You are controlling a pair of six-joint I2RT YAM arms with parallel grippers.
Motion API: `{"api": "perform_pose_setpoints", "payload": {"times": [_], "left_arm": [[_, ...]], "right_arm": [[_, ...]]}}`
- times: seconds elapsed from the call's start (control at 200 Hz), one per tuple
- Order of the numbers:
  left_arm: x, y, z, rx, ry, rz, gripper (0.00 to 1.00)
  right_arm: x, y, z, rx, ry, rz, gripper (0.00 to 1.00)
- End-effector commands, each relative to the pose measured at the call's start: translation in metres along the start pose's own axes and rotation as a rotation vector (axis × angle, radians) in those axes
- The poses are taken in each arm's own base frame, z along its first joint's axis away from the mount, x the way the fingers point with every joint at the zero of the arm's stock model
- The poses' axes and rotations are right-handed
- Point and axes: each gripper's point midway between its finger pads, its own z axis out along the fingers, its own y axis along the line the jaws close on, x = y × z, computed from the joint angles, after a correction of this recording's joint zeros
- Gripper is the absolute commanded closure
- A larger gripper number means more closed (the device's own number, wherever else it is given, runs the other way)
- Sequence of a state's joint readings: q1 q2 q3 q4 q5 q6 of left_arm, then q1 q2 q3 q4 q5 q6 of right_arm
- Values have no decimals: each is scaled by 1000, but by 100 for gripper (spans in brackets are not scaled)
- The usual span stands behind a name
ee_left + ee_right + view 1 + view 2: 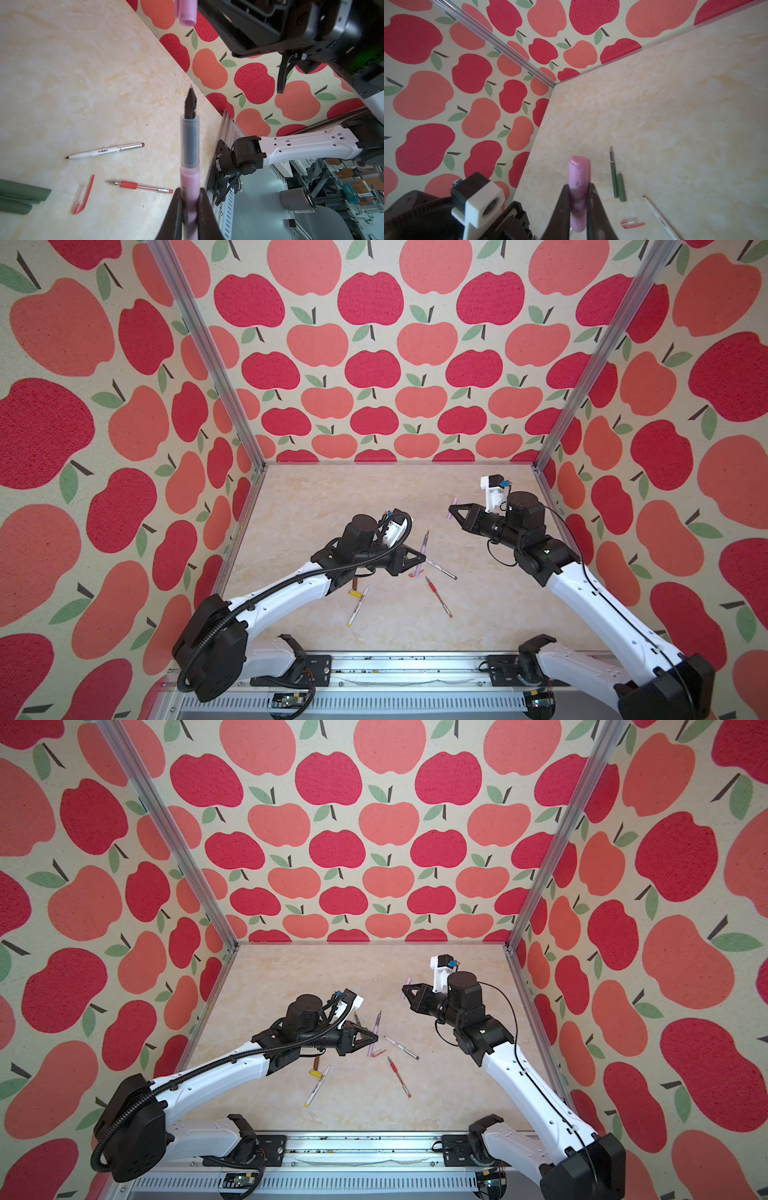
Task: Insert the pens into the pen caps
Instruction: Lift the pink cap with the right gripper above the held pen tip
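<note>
- Lilac pen (pixel 190 145) is clamped in the left gripper (pixel 190 193), whose jaws are closed on its lilac barrel. The grey grip section and dark pointed nib stick out past the fingers, raised above the table (pixel 332 497).
- Lilac cap (pixel 579 176), a short tube, is pinched across its middle by the right gripper (pixel 578 187), jaws closed on it, with both ends sticking out.
- In both top views the pen and cap are held apart in the air over the table, and the pen is not in the cap.
- Dark green pen (pixel 613 176) and dark green cap (pixel 620 187) lie side by side on the table, touching, with the pen's nib bare.
- Red pen (pixel 438 597) lies loose with its tip uncovered, and the red cap (pixel 83 195) lies on its own near it.
- White pen with brown print (pixel 104 150) lies close by with its tip bare.
- White pen with yellow print (pixel 357 605) lies near the left arm. The yellow cap (pixel 354 594) is just beside its upper end, and the brown cap (pixel 355 584) is next to that.
</note>
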State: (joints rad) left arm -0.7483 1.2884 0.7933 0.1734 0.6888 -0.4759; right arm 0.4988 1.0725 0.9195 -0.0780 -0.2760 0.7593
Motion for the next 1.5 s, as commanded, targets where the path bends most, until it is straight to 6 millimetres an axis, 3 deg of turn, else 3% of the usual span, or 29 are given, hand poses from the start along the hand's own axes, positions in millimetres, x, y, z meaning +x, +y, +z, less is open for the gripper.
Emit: {"api": "perform_pose_setpoints", "payload": {"times": [0.0,0.465,1.041,1.496], "left_arm": [[-20,-14,1,44,-57,18,100],[-24,-12,-2,12,-75,32,100],[-26,-9,1,6,-71,31,100],[-25,-7,1,1,-72,30,100]], "right_arm": [[-10,25,8,-130,-27,31,91],[18,51,11,-216,74,-38,92],[34,36,11,-170,120,-38,94],[38,41,10,-189,131,-33,94]]}}
